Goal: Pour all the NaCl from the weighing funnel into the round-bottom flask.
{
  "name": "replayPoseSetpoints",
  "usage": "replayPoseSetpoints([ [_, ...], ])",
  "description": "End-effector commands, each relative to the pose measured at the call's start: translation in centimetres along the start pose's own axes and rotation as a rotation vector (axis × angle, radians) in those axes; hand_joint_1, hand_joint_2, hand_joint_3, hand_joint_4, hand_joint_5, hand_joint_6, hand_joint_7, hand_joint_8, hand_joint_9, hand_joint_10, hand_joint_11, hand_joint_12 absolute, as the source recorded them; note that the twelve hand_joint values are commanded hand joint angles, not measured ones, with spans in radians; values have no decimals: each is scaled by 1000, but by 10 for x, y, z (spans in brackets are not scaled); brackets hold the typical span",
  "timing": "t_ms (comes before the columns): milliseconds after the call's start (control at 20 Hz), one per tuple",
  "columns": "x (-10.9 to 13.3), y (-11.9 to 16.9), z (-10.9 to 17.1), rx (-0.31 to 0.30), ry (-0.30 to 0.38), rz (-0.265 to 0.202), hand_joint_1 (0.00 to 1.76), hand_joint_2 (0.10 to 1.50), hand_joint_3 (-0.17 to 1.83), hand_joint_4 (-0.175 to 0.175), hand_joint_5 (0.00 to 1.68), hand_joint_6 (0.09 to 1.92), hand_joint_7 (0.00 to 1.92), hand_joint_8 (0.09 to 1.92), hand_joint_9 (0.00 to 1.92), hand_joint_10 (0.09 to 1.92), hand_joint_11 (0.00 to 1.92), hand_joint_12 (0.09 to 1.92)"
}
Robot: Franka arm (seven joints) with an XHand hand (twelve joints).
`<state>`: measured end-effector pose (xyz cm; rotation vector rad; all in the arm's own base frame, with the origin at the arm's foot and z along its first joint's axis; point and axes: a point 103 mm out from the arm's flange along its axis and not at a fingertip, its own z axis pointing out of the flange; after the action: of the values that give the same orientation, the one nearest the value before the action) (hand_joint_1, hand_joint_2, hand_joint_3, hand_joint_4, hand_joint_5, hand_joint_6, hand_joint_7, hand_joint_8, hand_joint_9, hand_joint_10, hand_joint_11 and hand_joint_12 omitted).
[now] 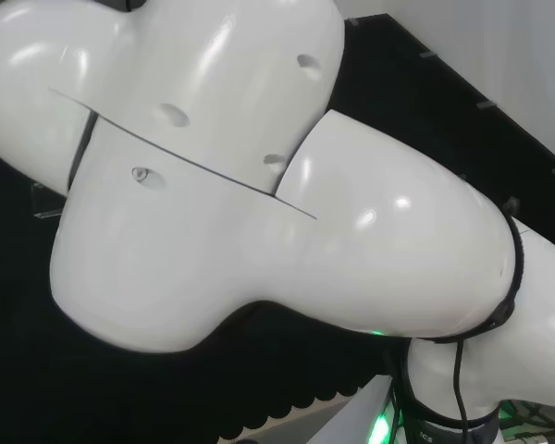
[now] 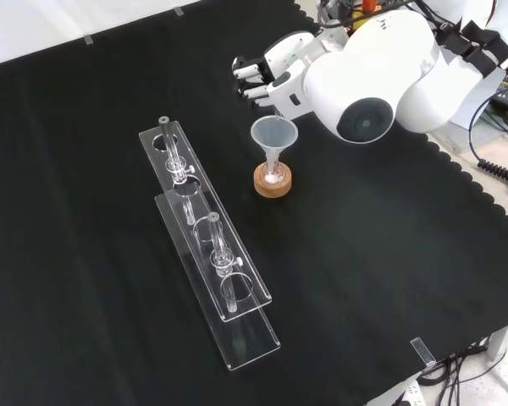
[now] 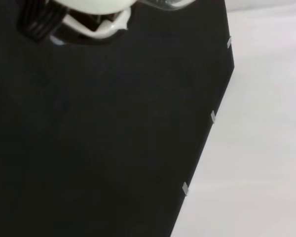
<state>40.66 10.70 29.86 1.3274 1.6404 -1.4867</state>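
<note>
Surface: black cloth (image 2: 85, 254) over the bench, scalloped along its right edge in the front view; small clear tabs along the cloth edge in the wrist view.
Room: pale floor or wall past the cloth edge (image 3: 266, 123); cables and grey equipment (image 2: 499, 161) at the right border of the front view.
Rack: long clear plastic two-tier rack (image 2: 207, 245), laid diagonally across the cloth centre in the front view, with round holes; two clear glass stoppered pieces (image 2: 177, 161) (image 2: 221, 254) upright in it.
Obstruction: large white arm link with round grey cap (image 2: 368, 76) at upper right of the front view, partly before the wrist; the same white links (image 1: 259, 185) across the head view, covering most of the bench.
Flask: small clear glass round-bottom flask (image 2: 273, 174) seated on a tan cork ring stand (image 2: 272, 183), right of the rack's far end in the front view; white matter visible in the bulb.
Funnel: clear conical funnel (image 2: 273, 134) upright in the flask neck, mouth upward.
Hand: black and white robot hand (image 2: 267, 78) above the cloth, just up and left of the funnel in the front view; fingers curled inward. Whether anything clear lies within them: cannot tell.
Relation: funnel rim near the fingertips (image 2: 252, 89), apart, below and slightly right of them in the front view; contact not visible.
</note>
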Motion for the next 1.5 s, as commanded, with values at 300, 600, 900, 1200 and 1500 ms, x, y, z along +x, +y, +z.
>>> replayPoseSetpoints([
  [300, 6, 0, -9, -5, -46, 3, 1088, 681, 743, 175, 1125, 967, 638, 604, 929, 378, 629, 1178],
  [600, 7, 0, -11, -3, -79, 13, 1088, 681, 744, 175, 1125, 969, 640, 604, 929, 378, 629, 1177],
  [900, 7, 1, -12, -5, -82, 13, 1088, 681, 745, 175, 1124, 970, 641, 603, 930, 378, 630, 1176],
  [1200, 6, 0, -10, -9, -79, 17, 1087, 681, 746, 175, 1124, 971, 643, 603, 930, 378, 630, 1175],
  [1500, 5, -1, -10, -14, -78, 22, 1087, 681, 746, 175, 1123, 973, 645, 603, 930, 378, 631, 1174],
])
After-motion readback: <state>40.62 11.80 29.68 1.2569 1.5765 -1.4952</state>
